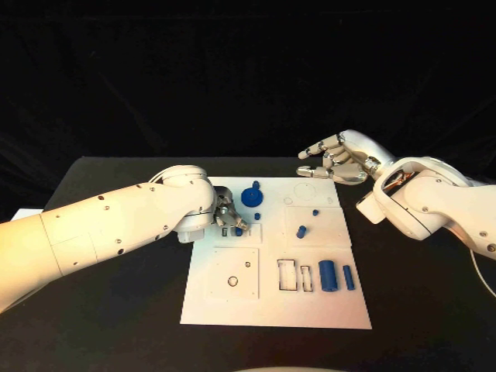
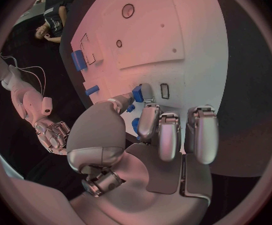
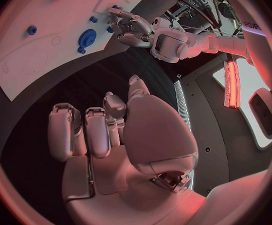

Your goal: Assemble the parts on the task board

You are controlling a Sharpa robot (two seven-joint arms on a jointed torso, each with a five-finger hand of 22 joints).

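On the near part of the white task board (image 1: 276, 310), two blue cylinders (image 1: 328, 275) lie side by side. Farther in, the left robot hand (image 1: 228, 218) pinches a small blue part (image 2: 137, 93). Beyond the board's far edge, the right robot hand (image 1: 335, 161) hovers over the counter (image 1: 427, 294), fingers curled and holding nothing.

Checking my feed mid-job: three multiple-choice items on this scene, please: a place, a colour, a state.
1. Where is the right robot hand? A over the board's middle; B past its far right corner; C at its near edge.
2. The parts' colour? A grey; B red; C blue.
3. Left robot hand? A lying flat, empty; B pinching a part; C raised high.
B: it shows beyond that corner. C: every part is blue. B: thumb and finger close on a blue piece.
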